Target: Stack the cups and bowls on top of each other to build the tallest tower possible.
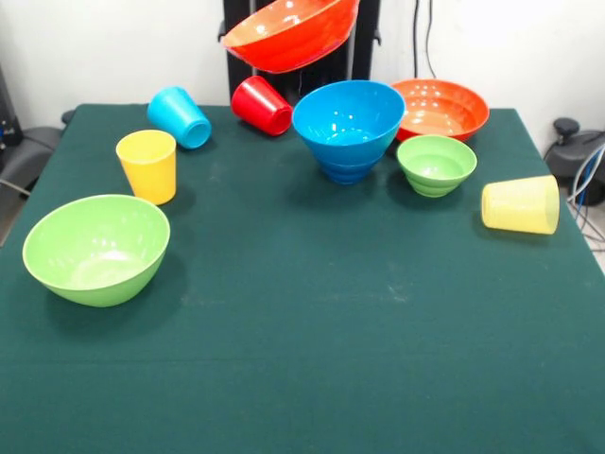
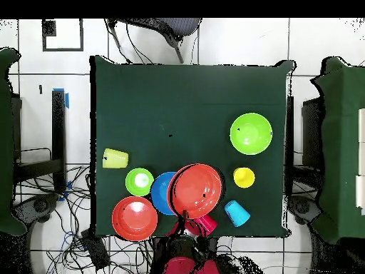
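An orange-red bowl [image 1: 291,33] hangs tilted in the air above the table's far edge; in the overhead view it [image 2: 196,190] covers part of the big blue bowl [image 2: 161,194]. My gripper [image 2: 187,218] holds it at the rim on the robot's side, fingers mostly hidden. The big blue bowl [image 1: 348,123] stands upright on a darker ribbed blue base. A second orange-red bowl [image 1: 441,107], a small green bowl [image 1: 436,164] and a big green bowl [image 1: 96,248] stand upright. The yellow cup [image 1: 147,165] is upright. The light blue [image 1: 180,116], red [image 1: 262,104] and pale yellow [image 1: 520,203] cups lie on their sides.
The dark green table [image 1: 312,359] has bare cloth across its middle and the side away from the robot. The black pedestal [image 1: 364,38] stands behind the held bowl. Cables and chairs lie around the table [image 2: 78,235].
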Tool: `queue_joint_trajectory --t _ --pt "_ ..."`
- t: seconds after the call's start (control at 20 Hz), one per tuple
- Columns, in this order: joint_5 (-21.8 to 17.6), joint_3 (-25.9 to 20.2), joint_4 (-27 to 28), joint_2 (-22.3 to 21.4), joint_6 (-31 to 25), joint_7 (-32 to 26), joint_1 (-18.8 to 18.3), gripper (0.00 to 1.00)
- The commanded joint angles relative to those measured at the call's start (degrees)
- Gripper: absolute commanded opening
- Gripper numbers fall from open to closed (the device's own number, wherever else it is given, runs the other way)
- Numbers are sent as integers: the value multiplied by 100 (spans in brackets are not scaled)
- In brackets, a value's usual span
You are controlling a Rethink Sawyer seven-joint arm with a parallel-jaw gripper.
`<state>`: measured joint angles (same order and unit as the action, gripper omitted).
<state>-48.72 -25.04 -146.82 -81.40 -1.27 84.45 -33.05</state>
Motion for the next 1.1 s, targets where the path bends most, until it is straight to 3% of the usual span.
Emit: queue_joint_trajectory --t 0.05,0.3,0.6,1.1 --pt "847 56 16 141 -1301 499 7 0" --pt "824 151 -83 33 -1232 554 136 0" --pt "646 439 -44 -23 -1371 908 687 0" --pt "237 1383 200 203 -1446 1875 2234 0"
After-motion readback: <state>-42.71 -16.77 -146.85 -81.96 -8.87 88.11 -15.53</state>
